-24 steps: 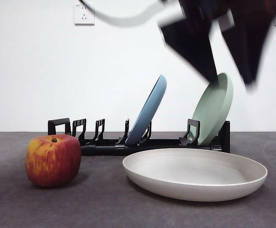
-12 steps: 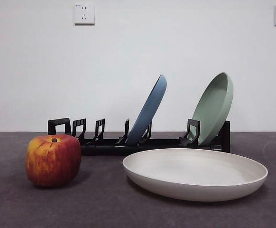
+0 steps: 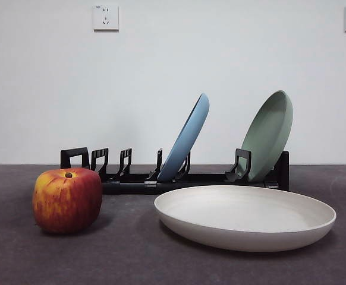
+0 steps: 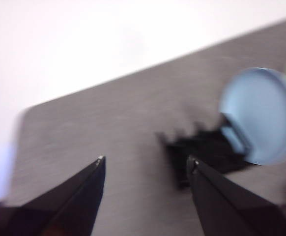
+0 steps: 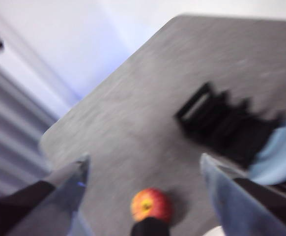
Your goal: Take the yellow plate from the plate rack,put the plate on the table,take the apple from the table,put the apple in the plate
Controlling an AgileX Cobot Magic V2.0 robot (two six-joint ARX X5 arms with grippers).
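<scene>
Lying flat on the table (image 3: pixel 18 261), the yellow plate (image 3: pixel 245 217) sits before the plate rack (image 3: pixel 161 178), the apple (image 3: pixel 66 199) apart beside it. Left end effector (image 4: pixel 145 164) gapes empty above the rack. Right end effector (image 5: pixel 145 164) spreads wide, empty, over the apple.

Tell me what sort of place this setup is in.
Probably an indoor lab or test bench, not a kitchen: a bare dark grey table against a plain white wall with sockets, holding only a plate rack, plates and an apple laid out for a robot.
</scene>
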